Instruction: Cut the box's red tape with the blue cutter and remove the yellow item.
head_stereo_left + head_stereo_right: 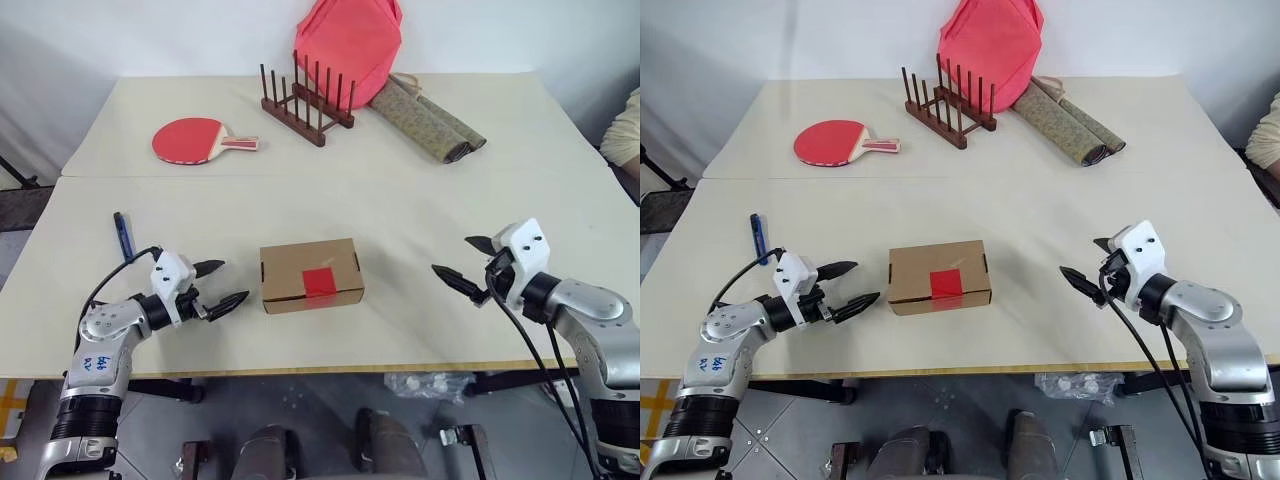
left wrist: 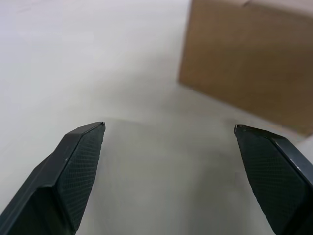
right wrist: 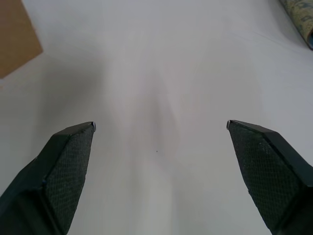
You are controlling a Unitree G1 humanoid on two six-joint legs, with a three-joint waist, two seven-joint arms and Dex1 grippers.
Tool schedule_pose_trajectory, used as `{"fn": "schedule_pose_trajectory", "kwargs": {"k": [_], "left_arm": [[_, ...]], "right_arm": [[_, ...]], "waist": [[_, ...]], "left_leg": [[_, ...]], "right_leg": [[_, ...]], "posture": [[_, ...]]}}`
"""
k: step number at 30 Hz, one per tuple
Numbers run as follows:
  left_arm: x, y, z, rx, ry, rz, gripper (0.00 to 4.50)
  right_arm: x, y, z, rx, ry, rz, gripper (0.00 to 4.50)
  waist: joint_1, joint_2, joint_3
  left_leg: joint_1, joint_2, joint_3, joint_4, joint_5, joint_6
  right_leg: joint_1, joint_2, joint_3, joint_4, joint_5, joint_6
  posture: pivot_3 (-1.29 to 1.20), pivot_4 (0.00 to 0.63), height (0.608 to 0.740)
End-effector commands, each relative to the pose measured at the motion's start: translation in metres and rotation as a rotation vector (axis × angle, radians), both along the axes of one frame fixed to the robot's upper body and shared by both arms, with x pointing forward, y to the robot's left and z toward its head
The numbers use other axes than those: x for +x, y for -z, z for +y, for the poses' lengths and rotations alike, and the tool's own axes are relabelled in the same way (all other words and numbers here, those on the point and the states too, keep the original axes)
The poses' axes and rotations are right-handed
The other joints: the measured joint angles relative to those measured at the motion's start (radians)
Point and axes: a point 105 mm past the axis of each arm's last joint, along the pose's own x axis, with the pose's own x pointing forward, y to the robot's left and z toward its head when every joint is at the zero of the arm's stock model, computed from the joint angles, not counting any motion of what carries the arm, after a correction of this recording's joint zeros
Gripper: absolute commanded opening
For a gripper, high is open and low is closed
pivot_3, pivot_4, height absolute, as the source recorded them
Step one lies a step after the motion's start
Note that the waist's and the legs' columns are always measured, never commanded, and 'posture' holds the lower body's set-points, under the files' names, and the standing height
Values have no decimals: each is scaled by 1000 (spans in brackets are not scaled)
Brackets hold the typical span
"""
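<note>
A closed brown cardboard box [image 1: 310, 275] sits in the middle of the near table, with a square of red tape [image 1: 319, 281] across the front edge of its lid. The blue cutter [image 1: 122, 234] lies on the table at the left, behind my left arm. My left gripper [image 1: 218, 285] hovers open and empty just left of the box; the box's side [image 2: 249, 58] is ahead of its fingers. To the right of the box, well apart from it, my right gripper [image 1: 464, 264] is open and empty over bare table. The yellow item is out of view.
On the far table lie a red table-tennis paddle [image 1: 195, 139], a wooden dish rack [image 1: 305, 100], a red-pink bag [image 1: 347, 45] and rolled mats [image 1: 428, 122]. A person's sleeve [image 1: 625, 130] shows at the right edge.
</note>
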Motion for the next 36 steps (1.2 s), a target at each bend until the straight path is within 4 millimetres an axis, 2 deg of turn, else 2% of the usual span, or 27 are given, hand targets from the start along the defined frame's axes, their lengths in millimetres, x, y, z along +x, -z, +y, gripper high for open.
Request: {"fn": "schedule_pose_trajectory", "kwargs": {"k": [1,5,6,8,12,19,22,26,28,32,34,36], "left_arm": [[-1,-12,-11,-8,90,-30,4500],[-4,-15,-18,-29,146,-31,4500],[-5,-16,-20,-37,162,-23,4094],[-6,-18,-23,-44,183,-28,3571],[-9,-20,-31,-60,242,-20,2339],[-10,-26,-38,-61,294,-25,109],[-14,-25,-49,-53,356,-3,50],[-27,-24,-72,-15,505,57,50],[-30,-24,-78,4,543,70,50],[-43,-28,-104,11,667,111,50],[-45,-35,-101,-12,642,112,50],[-44,-39,-92,-19,597,116,50]], "right_arm": [[-1,-6,14,9,-34,23,3892],[-3,-6,39,38,-111,79,2602],[0,-7,41,51,-88,87,2205],[3,-7,44,54,-70,112,1482],[1,-3,67,11,-177,161,48],[7,-3,93,-24,-276,207,0],[12,-5,107,-32,-333,211,0],[32,-10,136,-21,-396,214,0],[39,-12,143,-15,-408,200,0],[72,-40,163,55,-380,-7,0],[87,-57,149,99,-281,-102,0],[94,-66,134,115,-207,-141,0]], "waist": [[0,0,0],[-1,0,0],[-2,0,0],[-1,0,0],[-1,0,0],[0,0,0],[-1,0,0],[-10,0,0],[-19,0,0],[-27,0,0],[-28,0,0],[-29,0,0]], "left_leg": [[0,0,0,0,0,0],[0,0,0,0,0,0],[0,0,0,0,0,0],[0,0,0,0,0,0],[0,0,0,1,0,0],[-1,0,0,1,0,0],[-1,0,0,1,0,0],[-1,0,0,1,0,0],[-1,0,0,2,0,0],[-2,0,0,2,0,0],[-2,0,0,2,0,0],[-3,1,-1,2,0,0]], "right_leg": [[0,0,0,0,0,0],[0,0,0,0,0,0],[0,0,0,0,0,0],[0,0,0,0,0,0],[0,0,0,0,0,0],[0,0,-1,0,0,0],[0,0,-2,0,0,0],[0,0,-2,1,0,0],[0,0,-2,1,0,0],[0,0,-4,1,0,0],[-1,0,-4,1,0,0],[-2,0,-4,2,0,0]], "posture": [[0,150,740],[0,150,740],[0,150,740],[0,150,740],[0,150,740],[0,150,740],[0,150,740],[0,150,740],[0,150,740],[0,150,740],[0,150,740],[0,150,740]]}}
